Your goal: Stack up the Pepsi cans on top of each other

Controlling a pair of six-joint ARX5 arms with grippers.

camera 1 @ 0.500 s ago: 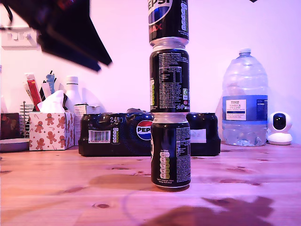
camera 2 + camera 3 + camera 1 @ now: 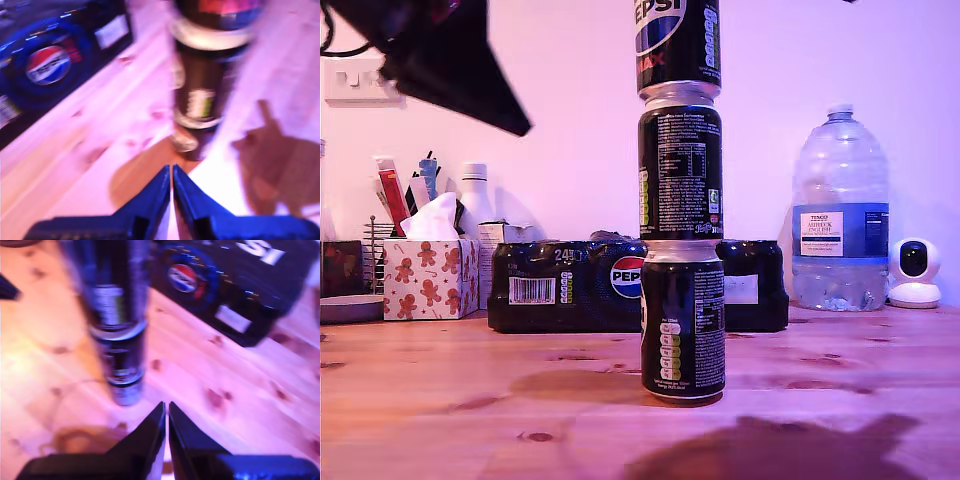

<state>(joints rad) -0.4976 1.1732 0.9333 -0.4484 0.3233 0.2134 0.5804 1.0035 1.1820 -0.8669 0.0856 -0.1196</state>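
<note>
Three black Pepsi cans stand stacked in one column on the wooden table (image 2: 440, 400): the bottom can (image 2: 683, 320), the middle can (image 2: 680, 170) and the top can (image 2: 678, 45), whose upper end is cut off by the frame. No gripper touches them. The blurred stack (image 2: 200, 95) rises beyond my first gripper (image 2: 171, 172), which is shut and holds nothing. From the second wrist view the stack (image 2: 117, 325) also stands clear of my second gripper (image 2: 166, 409), shut and empty too. A dark arm (image 2: 440, 50) hangs high at the exterior view's left.
Behind the stack lies the black shrink-wrapped Pepsi 24-pack (image 2: 560, 285). At the exterior view's left are a gingerbread tissue box (image 2: 430, 275), a wire rack of utensils (image 2: 390, 200) and a white bottle (image 2: 473, 195). A big water bottle (image 2: 840, 215) and a white camera (image 2: 915, 270) stand at its right.
The dark arm at the exterior view's upper left has pulled up and to the left, away from the stack. Its shadow on the table has shifted. The cans have not moved.
</note>
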